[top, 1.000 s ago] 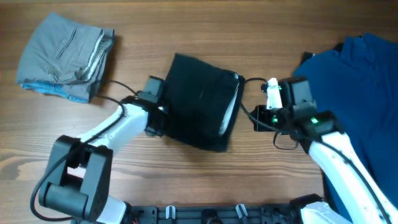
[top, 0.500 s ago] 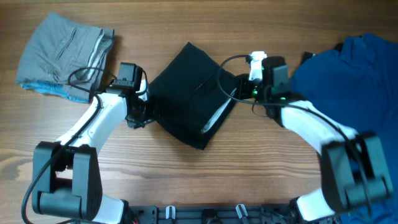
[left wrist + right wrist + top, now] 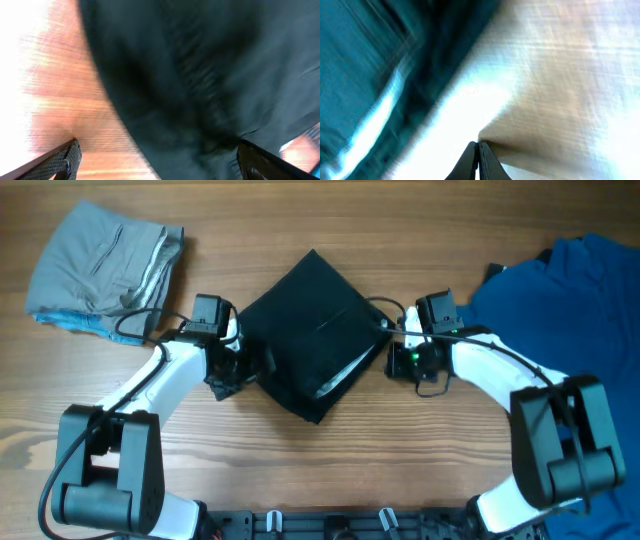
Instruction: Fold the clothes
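Note:
The folded black shorts (image 3: 305, 330) lie as a diamond at the table's middle, with a white waistband strip showing along their lower right edge. My left gripper (image 3: 243, 370) is open at their left edge. In the left wrist view its fingertips (image 3: 60, 161) stand wide apart, dark fabric (image 3: 200, 75) fills the space toward the right one, and nothing is pinched. My right gripper (image 3: 398, 348) sits just off the shorts' right corner. It is shut (image 3: 477, 160) and empty over bare wood, with the shorts (image 3: 365, 75) to its left. Both wrist views are blurred.
A folded grey garment (image 3: 100, 265) with blue under it lies at the back left. A blue shirt (image 3: 570, 320) is spread over the right side. The wooden table (image 3: 320, 220) shows bare behind and in front of the shorts.
The left gripper has opened and let go of the shorts' left edge. The shorts have turned from a square into a diamond. The right arm swung in to their right corner and stayed shut.

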You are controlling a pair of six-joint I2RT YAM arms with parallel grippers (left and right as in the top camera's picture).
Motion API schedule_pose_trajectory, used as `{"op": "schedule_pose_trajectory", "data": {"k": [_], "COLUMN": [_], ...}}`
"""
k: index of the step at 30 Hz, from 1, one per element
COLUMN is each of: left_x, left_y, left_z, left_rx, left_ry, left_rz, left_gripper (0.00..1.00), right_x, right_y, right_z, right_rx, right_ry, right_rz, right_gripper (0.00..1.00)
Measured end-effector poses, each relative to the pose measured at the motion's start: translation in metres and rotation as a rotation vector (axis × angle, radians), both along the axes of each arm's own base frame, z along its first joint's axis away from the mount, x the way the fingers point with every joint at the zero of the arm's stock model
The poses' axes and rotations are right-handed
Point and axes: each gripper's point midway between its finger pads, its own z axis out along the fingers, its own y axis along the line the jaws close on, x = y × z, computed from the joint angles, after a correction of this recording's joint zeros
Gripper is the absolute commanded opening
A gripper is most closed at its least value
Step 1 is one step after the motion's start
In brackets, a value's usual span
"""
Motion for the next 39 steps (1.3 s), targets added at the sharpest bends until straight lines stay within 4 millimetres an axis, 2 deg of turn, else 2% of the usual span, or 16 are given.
{"op": "schedule_pose_trajectory", "data": {"k": [2,3,6,7,9,10,11,13,14,19,22,27,31,33,38,39], "left_x": [0.011,0.015,0.022,0.027,0.037,0.040,0.043,0.042,0.043,0.050,0.051,0.059,0.060,0.057,0.050,0.047], "left_y": [-0.003,-0.004,-0.008,-0.011,-0.016,-0.018,-0.020,-0.021,-0.022,-0.023,-0.023,-0.019,-0.016,-0.012,-0.010,-0.011], "left_z": [0.002,0.003,0.001,0.002,0.001,-0.001,-0.002,-0.006,-0.005,0.001,0.002,0.001,0.001,0.001,0.002,0.001], "left_rx": [-0.024,-0.034,-0.063,-0.088,-0.123,-0.135,-0.152,-0.162,-0.176,-0.175,-0.164,-0.110,-0.096,-0.099,-0.144,-0.150], "left_ry": [-0.029,-0.036,-0.026,-0.029,-0.034,-0.029,-0.021,0.002,0.006,-0.023,-0.048,-0.122,-0.133,-0.117,-0.077,-0.060], "left_rz": [0.041,0.060,0.126,0.148,0.176,0.184,0.198,0.209,0.214,0.198,0.162,0.103,0.088,0.089,0.091,0.087], "left_gripper": [1.00,1.00,0.98,0.86,0.68,0.62,0.66,0.86,0.93,0.97,1.00,1.00,1.00,1.00,1.00,1.00], "right_x": [-0.014,-0.015,0.009,0.025,0.043,0.052,0.063,0.083,0.092,0.110,0.117,0.084,0.033,0.021,0.042,0.045], "right_y": [-0.007,-0.010,-0.006,-0.003,0.001,0.002,0.003,0.004,0.005,0.008,0.009,0.012,0.014,0.014,0.021,0.022], "right_z": [0.006,0.022,0.070,0.095,0.119,0.124,0.128,0.128,0.119,0.053,0.028,0.004,0.005,0.014,0.087,0.095], "right_rx": [-0.029,-0.032,0.000,0.018,0.032,0.031,0.028,0.021,0.015,-0.008,-0.012,0.025,0.065,0.070,0.120,0.125], "right_ry": [0.020,-0.022,-0.241,-0.369,-0.500,-0.549,-0.600,-0.666,-0.673,-0.603,-0.590,-0.395,-0.191,-0.182,-0.431,-0.460], "right_rz": [-0.005,-0.008,0.012,0.030,0.046,0.049,0.049,0.044,0.043,0.048,0.043,0.065,0.112,0.129,0.144,0.145], "right_gripper": [0.04,0.04,0.04,0.05,0.06,0.06,0.06,0.06,0.06,0.06,0.05,0.04,0.04,0.04,0.04,0.04]}}
